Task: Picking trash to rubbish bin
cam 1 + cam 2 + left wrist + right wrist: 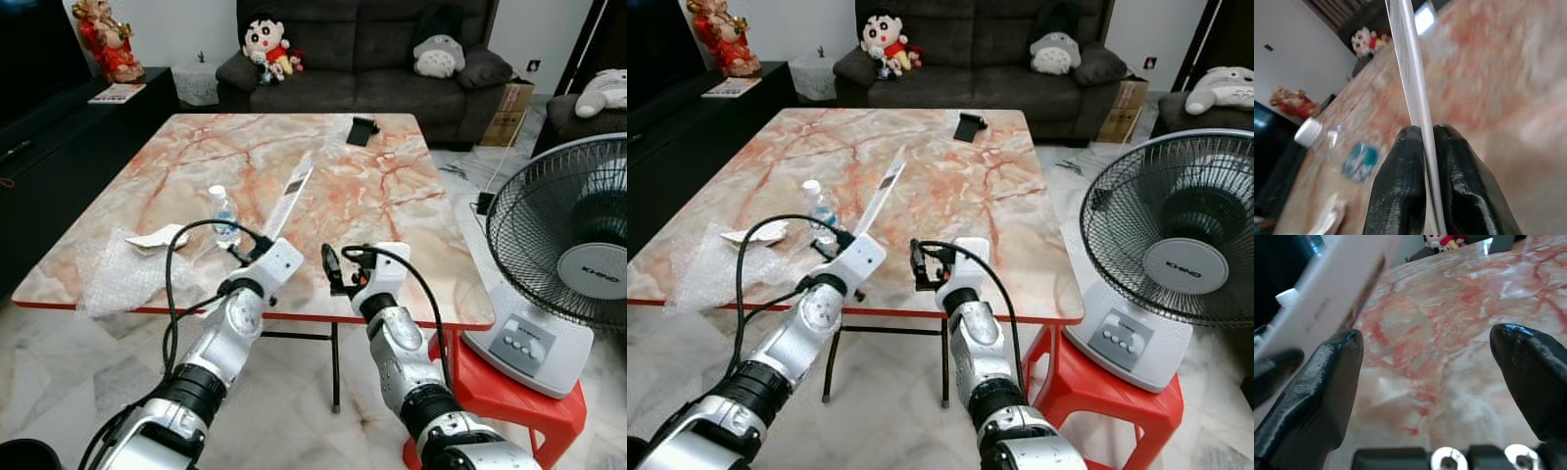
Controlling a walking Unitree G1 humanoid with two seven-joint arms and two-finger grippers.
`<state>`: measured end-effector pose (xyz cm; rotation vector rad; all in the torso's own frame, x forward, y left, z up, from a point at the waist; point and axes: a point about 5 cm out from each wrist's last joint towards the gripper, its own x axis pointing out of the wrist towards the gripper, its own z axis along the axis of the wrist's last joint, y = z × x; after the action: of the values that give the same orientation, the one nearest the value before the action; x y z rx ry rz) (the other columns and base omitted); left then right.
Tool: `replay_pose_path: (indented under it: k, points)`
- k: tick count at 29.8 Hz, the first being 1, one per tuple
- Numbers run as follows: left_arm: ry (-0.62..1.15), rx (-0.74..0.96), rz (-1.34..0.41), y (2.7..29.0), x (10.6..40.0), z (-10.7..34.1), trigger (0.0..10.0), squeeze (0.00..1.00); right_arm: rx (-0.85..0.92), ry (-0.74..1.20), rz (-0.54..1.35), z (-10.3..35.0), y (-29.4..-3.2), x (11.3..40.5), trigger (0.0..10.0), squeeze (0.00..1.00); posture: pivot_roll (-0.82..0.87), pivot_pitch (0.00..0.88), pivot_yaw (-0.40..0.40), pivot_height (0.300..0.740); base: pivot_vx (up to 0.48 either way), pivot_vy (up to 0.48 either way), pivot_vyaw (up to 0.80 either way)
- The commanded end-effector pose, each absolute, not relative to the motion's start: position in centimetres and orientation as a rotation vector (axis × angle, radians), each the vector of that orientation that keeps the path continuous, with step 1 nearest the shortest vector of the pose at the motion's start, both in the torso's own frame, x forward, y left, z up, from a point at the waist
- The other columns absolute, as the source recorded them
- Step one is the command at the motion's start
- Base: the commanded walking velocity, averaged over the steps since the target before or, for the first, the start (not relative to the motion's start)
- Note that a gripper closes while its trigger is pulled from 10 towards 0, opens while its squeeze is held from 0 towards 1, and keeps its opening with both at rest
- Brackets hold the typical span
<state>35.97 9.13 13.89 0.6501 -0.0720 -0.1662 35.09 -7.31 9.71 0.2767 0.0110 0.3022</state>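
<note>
One flat white strip (294, 191) is pinched edge-on in the left gripper (1425, 142), rising away from its fingertips above the marble table (392, 196). One water bottle (223, 213) stands just left of that gripper, beside one sheet of bubble wrap (118, 274). Just right of it, the right gripper (1430, 357) hovers with fingers spread, holding nothing.

On the one marble table (392, 196) lie one small plastic bottle (224, 212), one sheet of bubble wrap (122, 274), one crumpled white wrapper (159, 238) and one dark pouch (363, 130). Two grippers show, the left gripper (1425, 147) holding one long flat strip, and the right gripper (1430, 357). Beyond stand one sofa (372, 59) with two plush toys, one cartoon doll (266, 44) and one grey (438, 54), one fan (568, 264) and one red stool (509, 401).
</note>
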Motion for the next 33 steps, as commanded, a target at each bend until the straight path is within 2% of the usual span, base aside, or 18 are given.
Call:
replay_pose_path:
  k: [1, 2, 8, 11, 14, 18, 24, 33]
  points:
    - [-0.161, 0.562, -0.131, 9.3, 36.1, 15.7, 10.0, 0.00, 0.303, 0.008, 0.303, 9.8, -6.9, 35.0, 10.0, 0.00, 0.02, 0.000, 0.027, 0.740, 0.000, 0.000, 0.00]
    - [-0.161, 0.562, -0.131, 9.3, 36.1, 15.7, 10.0, 0.00, 0.303, 0.008, 0.303, 9.8, -6.9, 35.0, 10.0, 0.00, 0.02, 0.000, 0.027, 0.740, 0.000, 0.000, 0.00]
    - [-0.280, 0.314, -0.113, 10.1, 35.4, 16.8, 10.0, 0.00, 0.300, -0.101, 0.285, 11.6, -7.2, 35.5, 10.0, 0.00, 0.02, 0.000, 0.027, 0.740, 0.000, 0.000, 0.00]
    - [-0.296, 0.264, -0.117, 10.7, 35.1, 16.6, 10.0, 0.00, 0.304, -0.125, 0.276, 12.0, -7.3, 35.6, 10.0, 0.00, 0.01, 0.000, 0.027, 0.740, 0.000, 0.000, 0.00]
    - [-0.300, 0.243, -0.123, 11.0, 35.0, 16.4, 10.0, 0.00, 0.308, -0.135, 0.270, 12.1, -7.3, 35.6, 10.0, 0.00, 0.01, 0.000, 0.027, 0.740, 0.000, 0.000, 0.00]
    - [-0.342, 0.219, -0.082, 12.8, 34.2, 15.8, 10.0, 0.00, 0.293, -0.154, 0.250, 12.3, -7.7, 35.6, 10.0, 0.00, 0.02, 0.000, 0.025, 0.740, 0.000, 0.000, 0.00]
    - [-0.358, 0.210, -0.085, 13.0, 33.8, 15.6, 10.0, 0.00, 0.246, -0.181, 0.241, 12.8, -8.3, 35.9, 10.0, 0.00, 0.01, 0.000, 0.024, 0.740, 0.000, 0.000, 0.00]
    - [-0.386, 0.188, -0.067, 13.4, 33.7, 15.8, 10.0, 0.00, 0.224, -0.196, 0.211, 13.2, -9.6, 36.2, 10.0, 0.00, 0.00, 0.000, 0.020, 0.740, -0.262, 0.000, 0.00]
